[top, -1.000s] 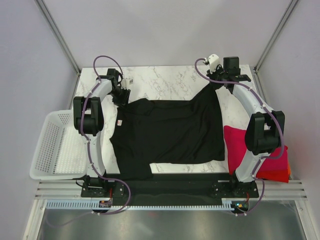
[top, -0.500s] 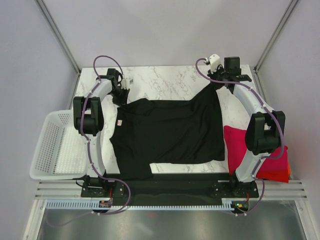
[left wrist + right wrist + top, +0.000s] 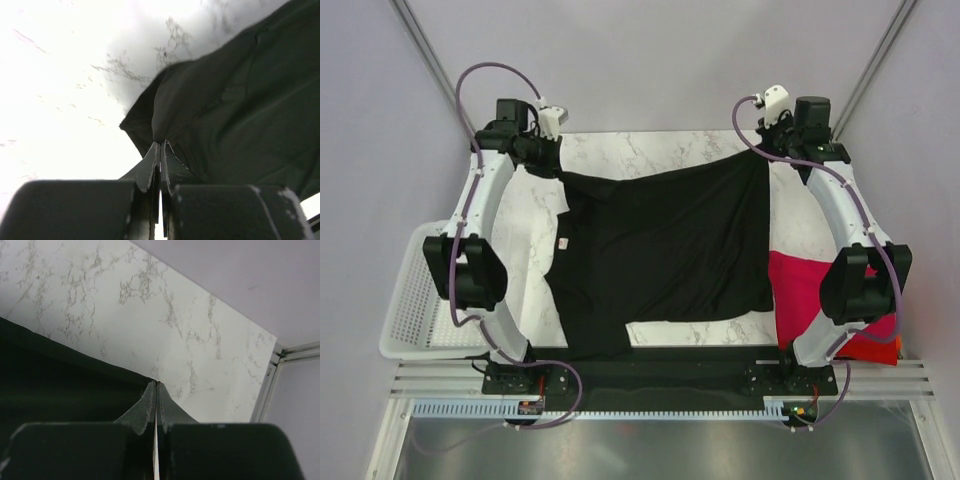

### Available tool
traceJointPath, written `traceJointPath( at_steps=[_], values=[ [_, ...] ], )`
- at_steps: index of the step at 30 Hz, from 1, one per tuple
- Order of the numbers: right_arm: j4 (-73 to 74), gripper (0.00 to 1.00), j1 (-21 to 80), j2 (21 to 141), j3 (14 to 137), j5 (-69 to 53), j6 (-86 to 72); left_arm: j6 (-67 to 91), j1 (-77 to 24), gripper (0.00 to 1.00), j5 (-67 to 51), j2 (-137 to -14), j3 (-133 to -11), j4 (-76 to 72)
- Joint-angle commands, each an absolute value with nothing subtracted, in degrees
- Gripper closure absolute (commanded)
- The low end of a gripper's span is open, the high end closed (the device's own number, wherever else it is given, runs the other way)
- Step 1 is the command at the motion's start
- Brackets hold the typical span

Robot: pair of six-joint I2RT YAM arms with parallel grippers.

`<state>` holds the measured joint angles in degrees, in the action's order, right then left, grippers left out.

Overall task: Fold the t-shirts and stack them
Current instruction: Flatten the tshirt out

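A black t-shirt is stretched over the marble table, its far edge lifted between both arms. My left gripper is shut on the shirt's far left corner; in the left wrist view the cloth bunches at the pinched fingertips of that gripper. My right gripper is shut on the far right corner, and the right wrist view shows the shirt's hem ending at this gripper. A folded magenta-red t-shirt lies at the right over an orange-red t-shirt, partly behind the right arm.
A white mesh basket hangs off the table's left edge. Bare marble shows beyond the shirt up to the back wall. Metal frame posts rise at both far corners.
Both arms have moved toward the back and risen, pulling the shirt's far edge up and taut. The left gripper has closed on the shirt's left corner.
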<state>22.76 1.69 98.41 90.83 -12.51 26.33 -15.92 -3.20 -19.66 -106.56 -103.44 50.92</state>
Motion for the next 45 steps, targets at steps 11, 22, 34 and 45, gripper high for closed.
traceJointPath(
  at_steps=[11,22,34,45],
  values=[
    [25.5,1.00,1.8,76.2,90.2,-15.3,25.0,-16.3,-0.9,0.98,-23.5,-82.6,-100.5,52.7],
    [35.3,1.00,1.9,60.1,93.2,-21.9,22.9,-16.4,-0.7,0.98,-20.9,-67.2,-106.2,54.2],
    [46.0,1.00,1.8,44.7,95.8,-22.2,27.1,-16.6,-0.7,0.98,-17.4,-56.7,-119.2,56.0],
    [51.0,1.00,1.8,45.3,105.7,-22.1,24.5,-17.8,-0.7,0.98,-16.6,-59.3,-135.1,55.8]
  ],
)
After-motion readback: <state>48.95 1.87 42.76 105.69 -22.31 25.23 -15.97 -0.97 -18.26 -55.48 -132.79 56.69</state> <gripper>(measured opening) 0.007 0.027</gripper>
